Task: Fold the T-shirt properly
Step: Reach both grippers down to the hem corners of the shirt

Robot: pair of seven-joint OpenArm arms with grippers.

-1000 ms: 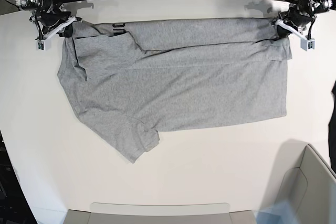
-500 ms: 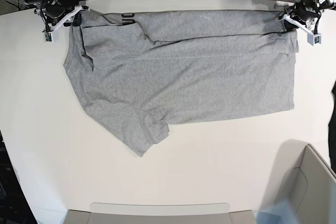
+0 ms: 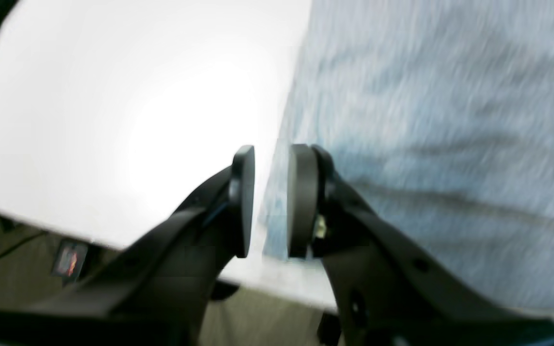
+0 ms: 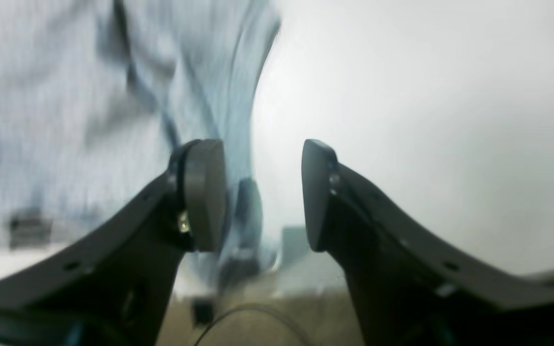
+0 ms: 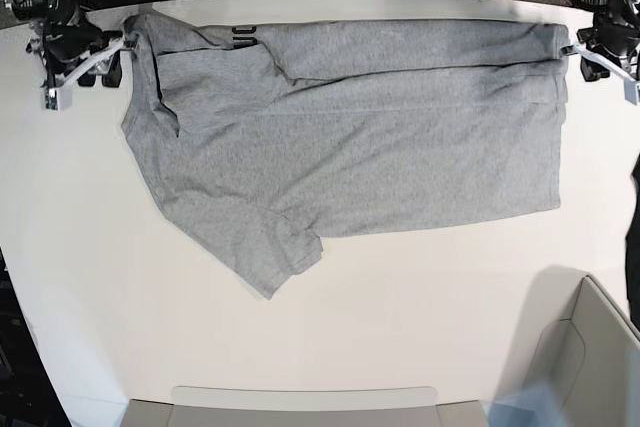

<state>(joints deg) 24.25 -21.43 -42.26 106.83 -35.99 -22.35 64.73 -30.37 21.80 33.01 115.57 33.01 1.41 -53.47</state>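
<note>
Base view: we see the T-shirt (image 5: 350,137) lying long across the counter (image 5: 400,327) between our parted, empty left claw (image 5: 606,55) and right claw (image 5: 85,62).

T-shirt (image 5: 360,137) heathered matt cloth; table (image 5: 400,297) smooth white, slight sheen.

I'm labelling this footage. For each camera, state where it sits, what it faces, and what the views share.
Base: overhead, facing down on the white table and T-shirt; both arms at the far corners.
Left wrist: behind the left gripper, jaws parted, shirt edge beyond.
Right wrist: behind the right gripper, jaws parted.
Shared: the T-shirt and table.
</note>
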